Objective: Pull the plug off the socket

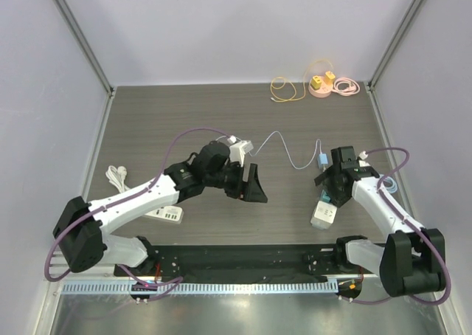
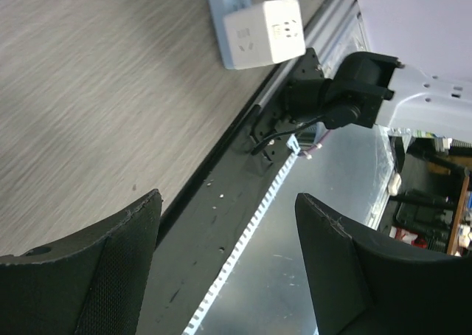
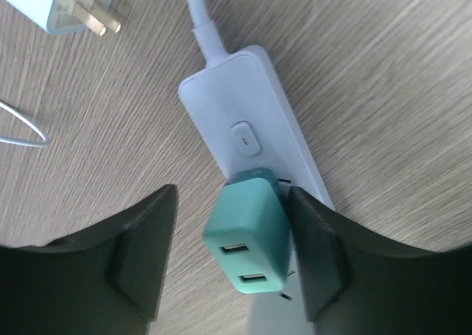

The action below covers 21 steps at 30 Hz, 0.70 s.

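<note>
Wood-grain worktop, grey walls on three sides. Both arms are bolted at the near edge.

Left arm: reaches in over the middle of the worktop. Its left hand is off the surface and spread wide. Nothing sits between the two black fingers. Its wrist view looks past them to the near rail and the end of the strip.

Right arm: bent in on the right side. The right hand is low over the white power strip.

The strip lies flat on the worktop at the near right, with its white cord leaving the far end. A small oval button shows on its top face.

Second white power strip: lies near the left front, partly under the left arm.

Pink round socket: at the back right corner, with yellow adapters on top of it.

Task item, the teal USB charger plug: seated upright in the first strip, just nearer than the button. Its two USB ports face the wrist camera.

The right hand's jaws stand apart on either side of the teal plug. One finger is against or just beside its side face. The opposite finger is clearly apart from it, with bare worktop showing in the gap. So the hand is not clamped and the plug is not held.

Light blue plug: lies loose on the worktop beyond the strip, its two prongs bare. A thin white cable trails from it toward the centre.
</note>
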Available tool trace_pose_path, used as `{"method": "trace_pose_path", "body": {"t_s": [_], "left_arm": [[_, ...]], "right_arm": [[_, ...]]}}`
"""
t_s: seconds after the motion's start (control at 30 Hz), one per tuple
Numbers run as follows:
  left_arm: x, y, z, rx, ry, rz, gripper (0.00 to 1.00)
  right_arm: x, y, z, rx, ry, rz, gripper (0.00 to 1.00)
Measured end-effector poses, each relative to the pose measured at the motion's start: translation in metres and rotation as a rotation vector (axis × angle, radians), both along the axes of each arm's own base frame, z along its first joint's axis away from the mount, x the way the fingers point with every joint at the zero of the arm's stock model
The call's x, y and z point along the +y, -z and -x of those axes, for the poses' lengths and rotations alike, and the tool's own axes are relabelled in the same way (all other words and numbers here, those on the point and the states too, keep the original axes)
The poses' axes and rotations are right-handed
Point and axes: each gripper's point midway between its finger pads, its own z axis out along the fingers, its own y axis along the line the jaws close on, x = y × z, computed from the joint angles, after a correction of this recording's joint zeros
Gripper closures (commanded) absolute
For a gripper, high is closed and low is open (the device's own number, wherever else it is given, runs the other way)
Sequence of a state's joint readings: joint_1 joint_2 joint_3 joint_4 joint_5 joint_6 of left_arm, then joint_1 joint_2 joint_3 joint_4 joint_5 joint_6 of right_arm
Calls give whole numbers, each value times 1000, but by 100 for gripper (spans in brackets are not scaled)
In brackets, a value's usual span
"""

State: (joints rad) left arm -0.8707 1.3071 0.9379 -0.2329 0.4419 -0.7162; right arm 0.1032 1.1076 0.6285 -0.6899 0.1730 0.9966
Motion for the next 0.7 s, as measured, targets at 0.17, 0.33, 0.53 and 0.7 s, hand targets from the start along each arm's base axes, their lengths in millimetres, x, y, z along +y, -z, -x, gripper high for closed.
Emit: {"method": "trace_pose_path", "body": {"t_s": [0.17,0.33,0.53,0.7], "left_arm": [[-27,-5,11,2,57,20,27],[-48,-15,11,4,72,54,28],[-72,-13,8,13,72,71,21],[-97,-2,14,-10,67,29,19]], "right_arm": [[8,-2,-8,33,-97,-12,18],[13,-4,-9,33,-180,-20,18],[13,-19,-11,3,-245,-1,13],[16,-40,-22,-54,-250,-5,11]]}}
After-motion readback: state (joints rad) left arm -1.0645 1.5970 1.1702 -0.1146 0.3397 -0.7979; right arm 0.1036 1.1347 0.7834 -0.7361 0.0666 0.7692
